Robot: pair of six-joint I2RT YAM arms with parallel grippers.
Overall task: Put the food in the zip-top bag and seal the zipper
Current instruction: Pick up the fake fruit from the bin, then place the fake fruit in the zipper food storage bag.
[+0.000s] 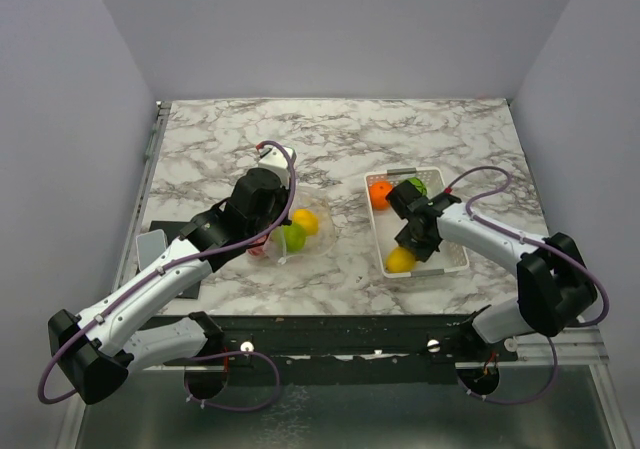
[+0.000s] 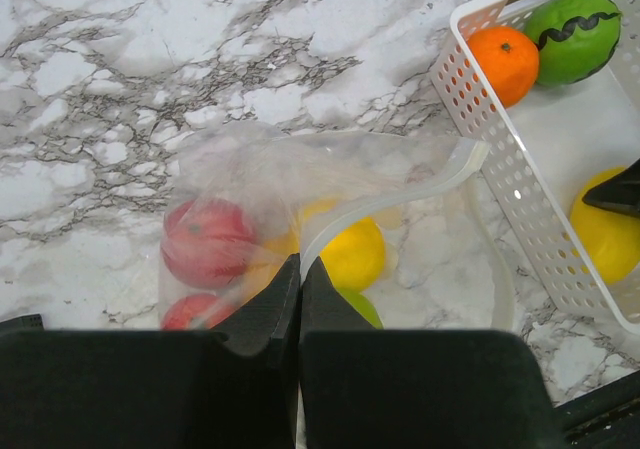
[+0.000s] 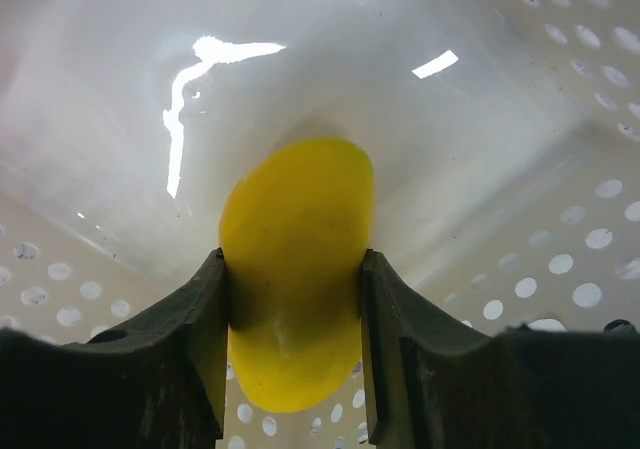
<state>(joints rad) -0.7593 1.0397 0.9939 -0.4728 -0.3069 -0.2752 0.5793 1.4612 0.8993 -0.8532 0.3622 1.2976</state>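
Three pieces of food lie in the white tray [image 1: 440, 259], seen from above at 3 o'clock from the zip-top bag [image 1: 310, 241] on the desk [image 1: 230, 139]: the orange [image 2: 505, 61] and the striped green ball [image 2: 575, 34] at the tray's 12 o'clock end, the yellow fruit [image 3: 295, 269] at 6 o'clock. The right gripper [image 3: 292, 299] holds this yellow fruit, fingers [image 3: 190, 349] pressed on both its sides, probably to carry it over. The left gripper [image 2: 300, 274] is closed on the bag's film near the mouth, I think to keep the mouth lifted; the zipper [image 2: 400, 197] curves open. Inside, red fruits [image 2: 205, 241] and a yellow piece [image 2: 355, 254] show through the film, and a green one [image 2: 350, 307] is half hidden behind the gripper. Whether the yellow fruit is off the tray floor, I cannot tell.
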